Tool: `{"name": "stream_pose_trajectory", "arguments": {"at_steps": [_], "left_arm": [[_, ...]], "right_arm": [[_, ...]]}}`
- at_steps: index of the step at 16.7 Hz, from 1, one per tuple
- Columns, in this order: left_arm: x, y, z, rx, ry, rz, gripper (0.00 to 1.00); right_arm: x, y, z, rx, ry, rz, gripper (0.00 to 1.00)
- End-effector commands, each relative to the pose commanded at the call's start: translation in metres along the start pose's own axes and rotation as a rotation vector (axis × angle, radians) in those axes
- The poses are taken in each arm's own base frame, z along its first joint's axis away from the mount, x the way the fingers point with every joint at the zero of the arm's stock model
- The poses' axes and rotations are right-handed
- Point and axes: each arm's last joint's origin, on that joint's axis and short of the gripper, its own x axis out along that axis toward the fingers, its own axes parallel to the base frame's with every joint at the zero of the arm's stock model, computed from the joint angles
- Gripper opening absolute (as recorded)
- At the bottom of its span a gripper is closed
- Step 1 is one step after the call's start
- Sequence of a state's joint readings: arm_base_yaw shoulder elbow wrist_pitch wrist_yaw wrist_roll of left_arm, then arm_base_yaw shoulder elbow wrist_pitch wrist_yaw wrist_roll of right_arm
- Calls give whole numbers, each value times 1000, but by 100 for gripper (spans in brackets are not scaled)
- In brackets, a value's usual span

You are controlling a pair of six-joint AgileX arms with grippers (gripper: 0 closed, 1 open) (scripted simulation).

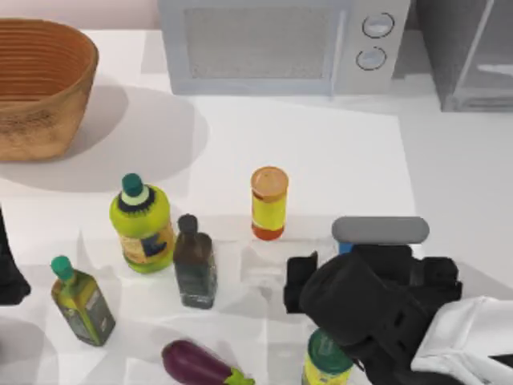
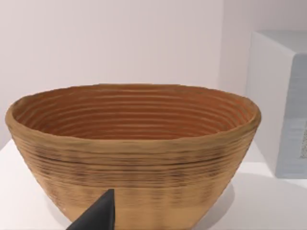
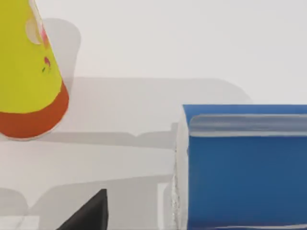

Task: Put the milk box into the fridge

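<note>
The woven basket at ten o'clock holds nothing on the white bench, while the right tool, grip state untellable, hovers over the milk box.

White table carries basket, microwave, fridge, bottles, jar, eggplant, milk box

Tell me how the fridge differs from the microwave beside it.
The fridge is dark grey with a lighter grey framed door; the microwave is light grey all over. The microwave carries two round knobs on its front, while the fridge shows none. The fridge sits at the table's far right corner and is cut off by the top view's edge; the microwave sits left of it, nearer the middle. Both are box-shaped appliances along the back.
</note>
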State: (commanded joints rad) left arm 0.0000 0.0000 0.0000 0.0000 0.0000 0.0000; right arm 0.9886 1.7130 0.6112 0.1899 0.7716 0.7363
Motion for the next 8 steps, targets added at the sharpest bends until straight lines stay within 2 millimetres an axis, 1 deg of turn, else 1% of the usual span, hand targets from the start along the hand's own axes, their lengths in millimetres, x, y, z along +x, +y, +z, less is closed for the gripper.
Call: {"name": "stream_pose_trajectory", "arguments": {"at_steps": [8], "left_arm": [[0, 0, 0, 0, 0, 0, 100]], "right_arm": [[-2, 1, 0, -2, -4, -1, 100]]}}
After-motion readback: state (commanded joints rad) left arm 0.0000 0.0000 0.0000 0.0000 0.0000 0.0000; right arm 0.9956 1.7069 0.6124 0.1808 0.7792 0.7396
